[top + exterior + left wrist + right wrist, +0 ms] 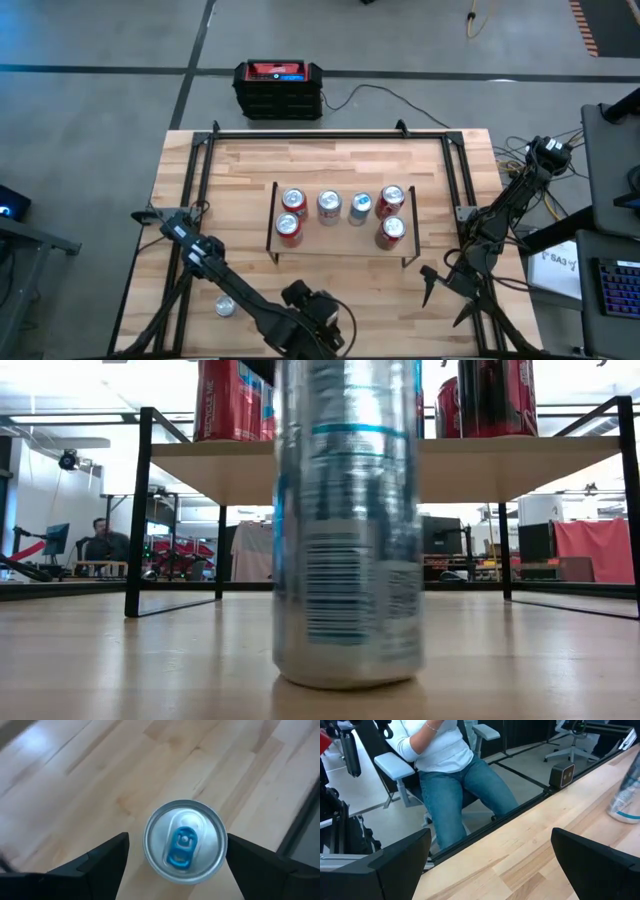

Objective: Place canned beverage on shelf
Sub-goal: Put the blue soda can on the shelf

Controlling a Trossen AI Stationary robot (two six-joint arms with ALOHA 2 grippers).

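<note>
Can [185,841] stands upright on the counter [250,170] near its front edge, straight below the left tool [175,865], whose fingers stand apart either side; the shelf [340,250] lies beyond; right tool [432,283] open, farther off

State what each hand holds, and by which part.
Nothing is held. The left hand hangs open over the silver can, fingers clear of its sides. The right hand is open and empty.
</note>
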